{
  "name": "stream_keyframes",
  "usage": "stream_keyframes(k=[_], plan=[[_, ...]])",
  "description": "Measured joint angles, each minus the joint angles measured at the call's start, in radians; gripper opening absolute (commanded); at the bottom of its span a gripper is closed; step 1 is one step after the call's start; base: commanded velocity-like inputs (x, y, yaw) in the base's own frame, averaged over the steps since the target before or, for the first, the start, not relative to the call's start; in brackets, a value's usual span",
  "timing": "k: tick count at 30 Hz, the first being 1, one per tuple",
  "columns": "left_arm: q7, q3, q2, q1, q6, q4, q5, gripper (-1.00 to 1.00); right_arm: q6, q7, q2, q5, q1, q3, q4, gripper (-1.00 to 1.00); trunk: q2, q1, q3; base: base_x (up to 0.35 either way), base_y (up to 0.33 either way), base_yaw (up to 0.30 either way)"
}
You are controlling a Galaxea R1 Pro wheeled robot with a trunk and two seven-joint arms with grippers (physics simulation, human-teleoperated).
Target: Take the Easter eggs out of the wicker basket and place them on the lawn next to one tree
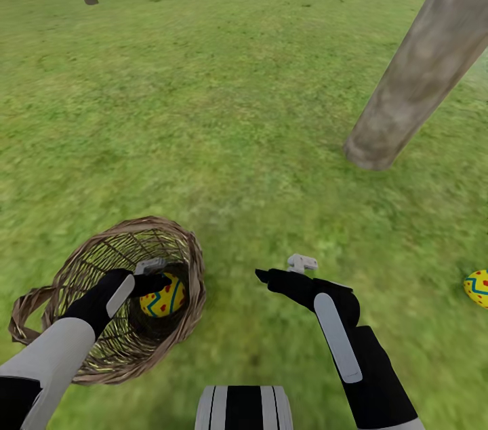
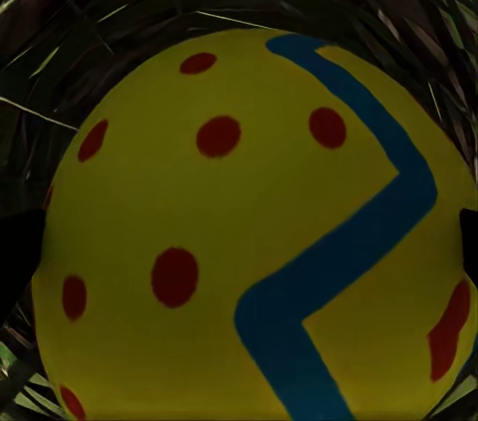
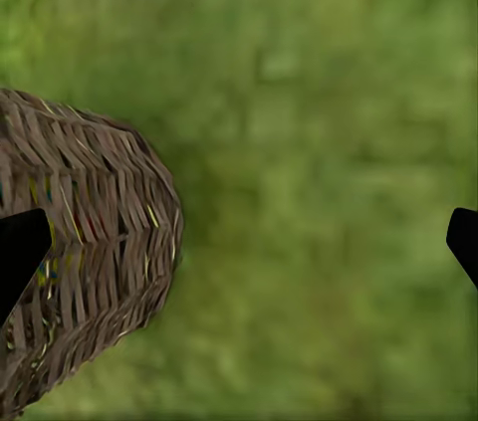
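Egg (image 1: 163,296) in basket (image 1: 81,267), on grass (image 1: 224,111).
Left gripper (image 1: 150,275) inside basket, fingers flanking egg, grasp unclear; right gripper (image 1: 281,268) spread wide, empty.

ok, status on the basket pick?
Left end effector inside wicker basket, fingers either side of an egg, closure unclear. Right end effector open, empty, over lawn. One egg already on grass by the tree.
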Motion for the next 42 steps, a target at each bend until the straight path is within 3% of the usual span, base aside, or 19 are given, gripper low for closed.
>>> stream_keyframes(k=[10, 16, 27, 31, 42], plan=[[-0.001, -0.001, 0.0, 0.0, 0.014, 0.001, 0.0, -1.0, 0.0, 0.0, 0.0, 0.0, 0.0, 0.0, 0.0, 1.0, 0.002, -0.004, 0.031, 0.0, 0.0, 0.0], [0.002, 0.0, 0.001, -0.012, 0.111, 0.002, -0.001, -1.0, 0.0, 0.0, 0.0, -0.001, 0.0, 0.0, 0.0, 1.0, 0.003, -0.006, 0.054, 0.0, 0.0, 0.0], [0.005, 0.0, 0.003, -0.029, 0.203, 0.003, -0.002, -1.0, 0.0, 0.001, 0.0, -0.001, 0.0, 0.0, 0.0, 1.0, 0.006, -0.011, 0.097, 0.0, 0.0, 0.0], [0.005, 0.002, 0.015, -0.028, 0.212, 0.002, -0.002, -1.0, 0.0, 0.001, 0.0, -0.001, 0.0, 0.0, 0.0, 1.0, 0.006, -0.011, 0.097, 0.0, 0.0, 0.0], [0.005, 0.003, 0.016, -0.028, 0.212, 0.002, -0.001, -1.0, 0.0, 0.001, 0.0, -0.001, 0.0, 0.0, 0.0, 1.0, 0.006, -0.011, 0.097, -0.114, 0.0, 0.0]])
